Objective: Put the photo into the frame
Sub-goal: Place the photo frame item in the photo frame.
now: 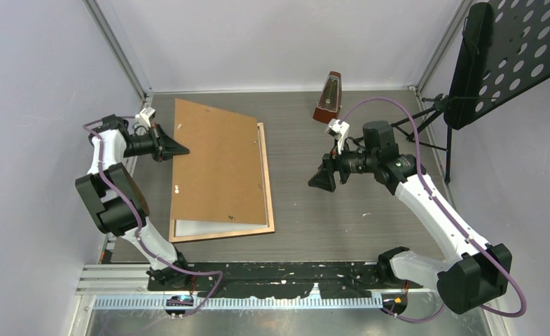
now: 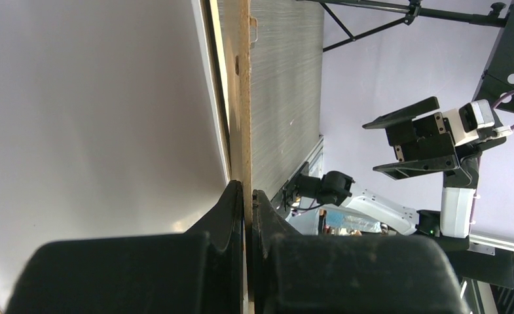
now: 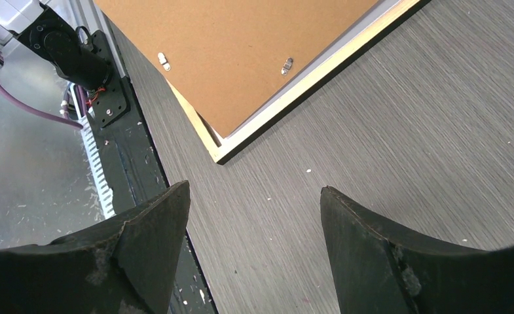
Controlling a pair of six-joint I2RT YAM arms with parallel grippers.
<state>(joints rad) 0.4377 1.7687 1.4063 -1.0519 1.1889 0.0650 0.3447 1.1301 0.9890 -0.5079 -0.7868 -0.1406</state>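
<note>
No readable text in any of the 3 views: no lettering, labels, brands or numbers come through

Hardboard backing sheet (image 1: 216,164) was plain brown; frame (image 1: 269,210) edge lt wood; photo (image 1: 198,228) showed white; table (image 1: 342,210) grey w/ fine streaks; metronome (image 1: 328,98) red-brown; music stand (image 1: 517,49) black w/ round holes.

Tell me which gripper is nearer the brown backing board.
Left. The left gripper pinches the left edge of the backing board; the right gripper hangs open, apart to its right.
</note>
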